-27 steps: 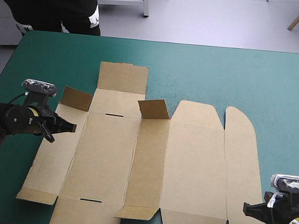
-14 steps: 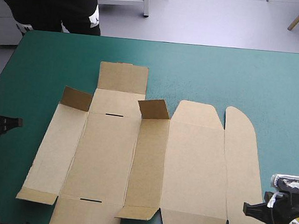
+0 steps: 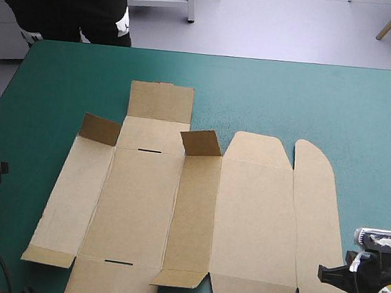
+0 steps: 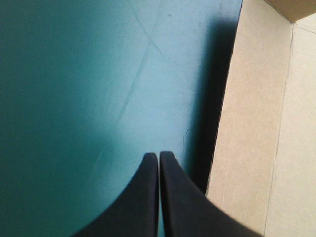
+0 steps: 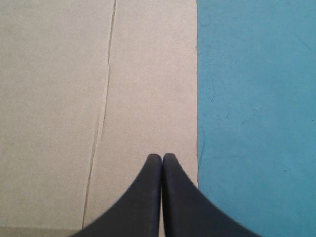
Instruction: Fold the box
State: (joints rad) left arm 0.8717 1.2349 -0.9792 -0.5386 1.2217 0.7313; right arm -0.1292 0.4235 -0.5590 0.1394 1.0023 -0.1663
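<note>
The teal-green table cover (image 3: pixel 327 105) bears the brown box (image 3: pixel 195 210), spread flat at its middle. The left gripper (image 4: pixel 158 155), fingers pressed together, is off the box's 9 o'clock edge. The right gripper (image 5: pixel 162 157), likewise closed, is over its 4 o'clock edge.

one box (image 3: pixel 174 208); left hand (image 4: pixel 158 154), right hand (image 5: pixel 162 156): two.

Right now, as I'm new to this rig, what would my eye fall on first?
The box, a flat brown cut sheet, covers the middle of the teal-green table, two small far flaps tilted up. The left gripper, shut, is beside the box's left edge; the right gripper, shut, at its right edge.
</note>
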